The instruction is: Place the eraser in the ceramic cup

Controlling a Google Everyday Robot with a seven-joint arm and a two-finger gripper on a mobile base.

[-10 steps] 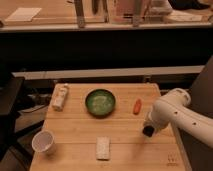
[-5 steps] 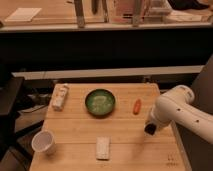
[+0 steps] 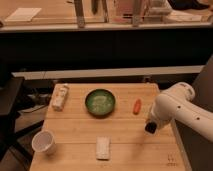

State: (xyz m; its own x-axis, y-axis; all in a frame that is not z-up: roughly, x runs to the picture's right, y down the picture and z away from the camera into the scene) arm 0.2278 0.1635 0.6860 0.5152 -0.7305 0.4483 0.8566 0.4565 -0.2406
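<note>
In the camera view a wooden desk (image 3: 75, 125) is seen from the front and somewhat from above. A green bowl (image 3: 100, 102) stands upright on its far half, roughly midway across, and something pale is seen inside it. To the right of the bowl, near it but apart from it, an orange carrot-like piece (image 3: 137, 105) is laid with its length running away from the viewer. To the left of the bowl, about as far off, a pale oblong packet (image 3: 60, 96) lies close to the desk's left edge. Directly in front of the bowl, well apart from it and close to the near edge, a flat white rectangular pad (image 3: 103, 148) is laid. The ceramic cup (image 3: 43, 142), white and upright with its mouth open upward, is found in front of the bowl and well to its left, at the near left corner. The white arm (image 3: 172, 105) is brought in from the right, and its dark hand (image 3: 150, 127) is pointed downward well above the desk, to the right of the bowl and nearer the viewer, just in front of the orange piece. The hand is closed, but whether it is gripping anything cannot be told. The eraser cannot be picked out anywhere on the desk, and whether it is held in the hand cannot be told.
</note>
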